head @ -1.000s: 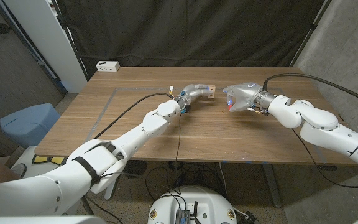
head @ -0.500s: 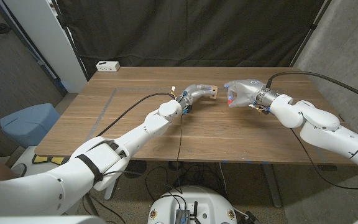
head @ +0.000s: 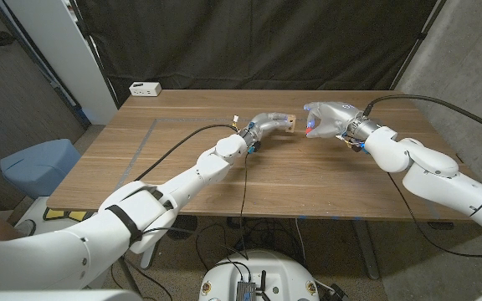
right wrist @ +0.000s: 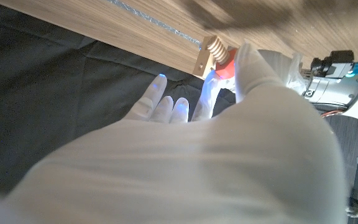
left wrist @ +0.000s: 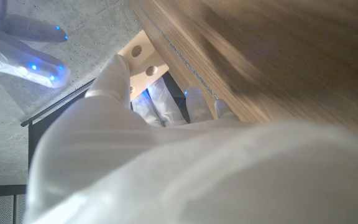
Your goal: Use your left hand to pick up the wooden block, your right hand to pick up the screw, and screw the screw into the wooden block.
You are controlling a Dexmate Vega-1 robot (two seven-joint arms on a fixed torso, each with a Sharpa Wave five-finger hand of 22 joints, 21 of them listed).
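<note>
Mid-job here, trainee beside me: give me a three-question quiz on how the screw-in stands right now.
1. True or false: the left robot hand holds the wooden block above the table.
2. Multiple choice: in the right wrist view, the screw's threaded tip is (A) lying on the table, (B) at the block's edge, (C) far from the block.
3. Fill in: the screw, held by the right robot hand, has a ____ head.

Key: 1 true. 2 B. 3 red.
</note>
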